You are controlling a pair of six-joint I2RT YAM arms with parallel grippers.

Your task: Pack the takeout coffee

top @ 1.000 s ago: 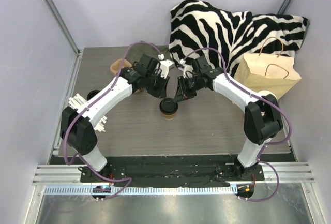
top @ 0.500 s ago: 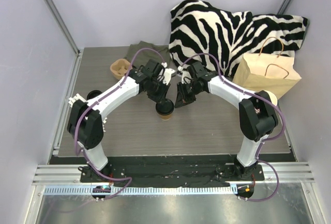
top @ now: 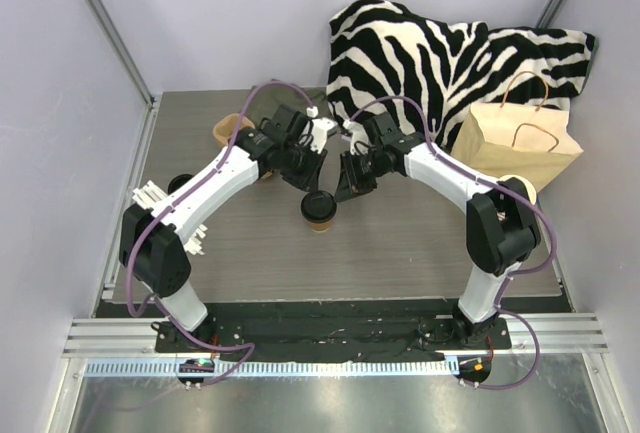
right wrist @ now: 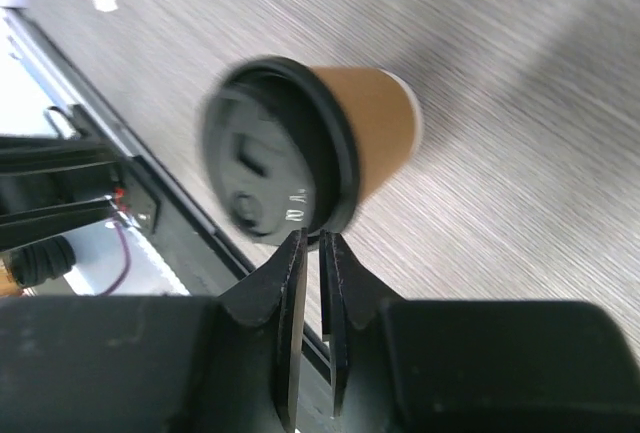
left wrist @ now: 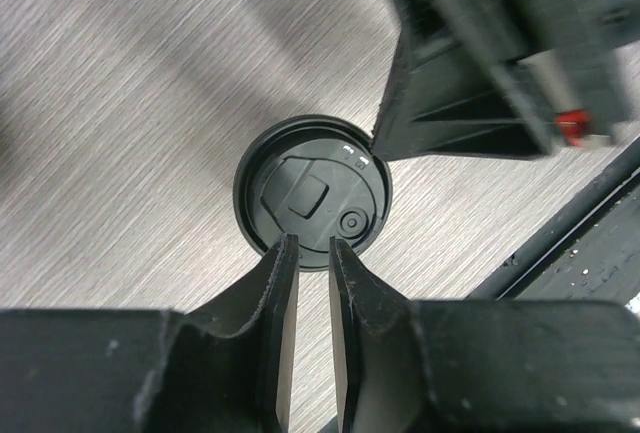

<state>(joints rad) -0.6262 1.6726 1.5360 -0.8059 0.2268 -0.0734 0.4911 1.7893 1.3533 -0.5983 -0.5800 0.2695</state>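
Observation:
The takeout coffee is a small brown paper cup with a black lid, standing upright mid-table. My left gripper hangs over the lid's back rim just left of centre and my right gripper just right of centre. In the left wrist view the lid lies just past my left gripper. Its jaws are nearly closed, with a thin slit and nothing in it. The right gripper's body touches the lid's rim there. In the right wrist view my right gripper meets the lid's rim above the brown cup wall, its jaws almost together.
A kraft paper bag with handles stands at the back right, against a zebra-print cloth. A brown cup carrier lies at the back left, partly behind the left arm. White sticks and a loose black lid lie at the left edge.
The cup has shifted slightly left. Both arms reached in over the lid half a second ago and have since drawn back a little. Both sets of jaws have stayed narrow.

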